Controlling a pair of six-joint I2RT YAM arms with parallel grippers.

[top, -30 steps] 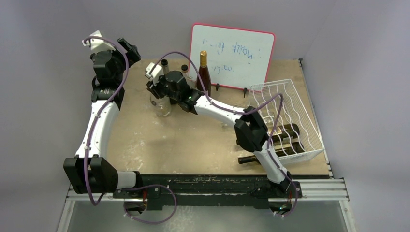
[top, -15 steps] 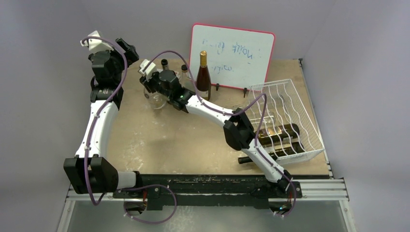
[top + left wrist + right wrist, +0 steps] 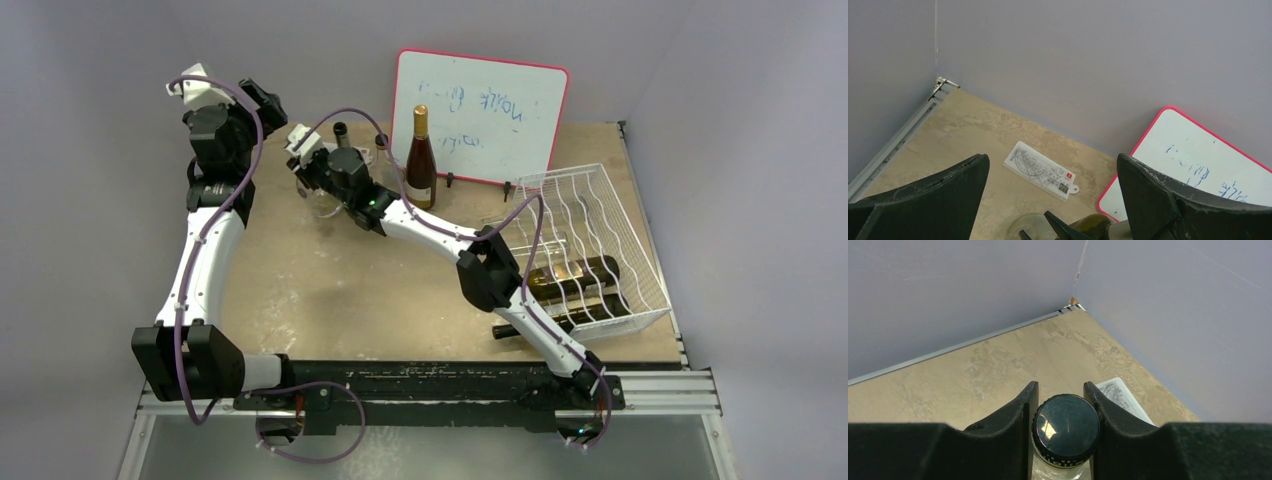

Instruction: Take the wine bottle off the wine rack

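A mottled tan table (image 3: pixel 330 290) meets grey walls (image 3: pixel 948 290) at its far corners. Left jaws spread; right jaws pinch the black cap (image 3: pixel 1066 426) of a clear bottle (image 3: pixel 1060 472).

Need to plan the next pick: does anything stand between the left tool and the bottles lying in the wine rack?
Yes. The right arm stretches across the table between them, the right tool shut on a clear bottle close to the left tool.
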